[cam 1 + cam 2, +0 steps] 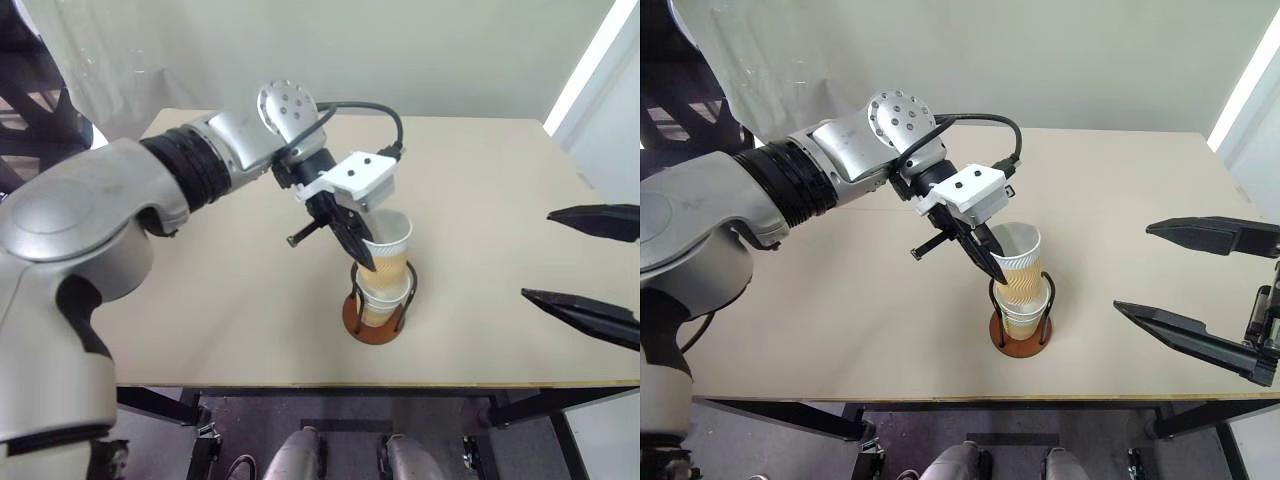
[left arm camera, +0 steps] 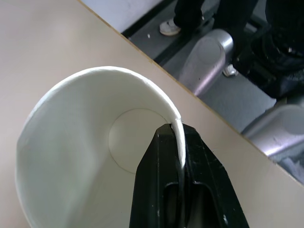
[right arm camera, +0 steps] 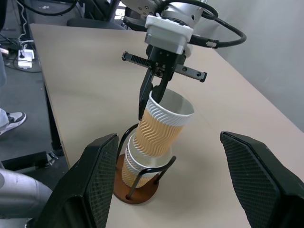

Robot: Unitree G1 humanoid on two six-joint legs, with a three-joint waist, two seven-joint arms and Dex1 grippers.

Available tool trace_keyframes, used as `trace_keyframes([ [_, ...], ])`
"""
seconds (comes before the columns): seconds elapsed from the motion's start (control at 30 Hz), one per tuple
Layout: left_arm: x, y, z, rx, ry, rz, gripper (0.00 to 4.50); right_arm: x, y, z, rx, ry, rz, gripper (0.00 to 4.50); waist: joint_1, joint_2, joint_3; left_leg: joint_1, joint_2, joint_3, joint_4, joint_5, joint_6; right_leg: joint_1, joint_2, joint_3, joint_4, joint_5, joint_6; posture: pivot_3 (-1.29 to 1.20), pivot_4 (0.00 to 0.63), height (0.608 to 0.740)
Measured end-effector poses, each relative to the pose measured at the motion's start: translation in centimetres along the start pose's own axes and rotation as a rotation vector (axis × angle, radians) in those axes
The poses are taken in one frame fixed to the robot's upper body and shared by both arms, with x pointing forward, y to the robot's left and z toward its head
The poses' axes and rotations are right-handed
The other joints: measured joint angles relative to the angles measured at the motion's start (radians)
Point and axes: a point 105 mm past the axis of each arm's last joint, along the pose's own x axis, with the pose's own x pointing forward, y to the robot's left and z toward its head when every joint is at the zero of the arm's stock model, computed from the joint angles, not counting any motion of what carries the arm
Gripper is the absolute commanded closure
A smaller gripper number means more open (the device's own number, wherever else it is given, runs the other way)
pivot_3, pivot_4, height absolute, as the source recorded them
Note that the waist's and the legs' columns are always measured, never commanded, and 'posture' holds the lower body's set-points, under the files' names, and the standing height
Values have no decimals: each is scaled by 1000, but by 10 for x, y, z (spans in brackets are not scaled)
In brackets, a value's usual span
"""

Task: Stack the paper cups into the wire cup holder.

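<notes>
Right tool (image 1: pixel 1185 275) hung near desk's front-right edge, black fingers wide apart, holding nothing. Beige wooden desk (image 1: pixel 200 330) carried rust-brown disc-based wire cup holder (image 1: pixel 379 322) with nested cups inside. Left tool (image 1: pixel 358 247) pinched rim of top tan-orange ribbed paper cup (image 3: pixel 160 129), tilted, partly seated. Likely light, thin-walled, crushable; rim looked stiffest hold.

Wire cup holder (image 1: pixel 1021 335) on surface (image 1: pixel 840 300) near front edge; cups (image 1: pixel 1024 310) nested inside it, top cup (image 1: pixel 1016 262) tilted above them, pinched by left gripper (image 1: pixel 992 264). Right gripper (image 1: pixel 1200 280) off to right.
</notes>
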Motion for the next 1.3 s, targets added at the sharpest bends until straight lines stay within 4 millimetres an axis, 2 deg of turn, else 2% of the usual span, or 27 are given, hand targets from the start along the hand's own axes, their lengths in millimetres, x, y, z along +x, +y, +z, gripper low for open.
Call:
trace_keyframes([
  [0.37, 1, 2, 0, -15, -20, 4, 4485, 1, 3, -2, 14, 8, 1, 988, 2, 0, 0, 0, 0, -1, 0, -1, -1, 0, 0, 0, 0, 0, 0, 0, 150, 740],
  [0.47, 1, 3, 2, -36, -38, 9, 3903, 1, 2, -2, 15, 8, 1, 988, 2, 0, 0, 0, 0, -1, 0, -2, -1, 0, 0, 0, 0, 0, 0, 0, 150, 740],
  [0.77, 2, 3, 5, -34, -51, 5, 650, 2, 2, 0, 6, -2, 0, 988, 2, 0, 0, 0, 0, -1, 0, -2, -1, 0, 1, -1, 0, -1, 0, 0, 150, 740],
  [0.9, 1, 12, 6, -15, -58, 37, 650, 2, 2, -1, 6, -2, 0, 988, 3, 0, 0, 0, -1, -1, 0, -2, -1, 0, 1, -1, 0, -1, 0, 0, 150, 740],
  [1.0, -10, 29, 15, 4, -128, 145, 650, 2, 2, -1, 5, -4, 2, 988, 3, -1, 0, -1, -1, 0, 0, -2, -1, 0, 1, -1, 0, -1, 0, 0, 150, 740],
  [1.13, -50, 44, 25, -17, -270, 369, 650, 6, 0, -5, 3, 3, 20, 988, -2, 0, 0, 1, 0, 1, -1, -2, -1, 0, 1, 0, 0, -1, 0, 0, 150, 740],
  [1.2, -66, 44, 18, -48, -314, 459, 650, 9, -3, -11, 9, 15, 21, 988, -7, 1, -1, 1, 0, 2, -2, -2, -1, -1, 2, 0, -1, -2, 1, 0, 150, 740],
  [1.3, -89, 40, -3, -122, -386, 609, 650, 14, -17, -30, 31, 68, -21, 988, -9, 1, -1, 1, 0, 3, -1, 0, -2, -2, 2, 1, 0, -2, 2, 0, 150, 740],
])
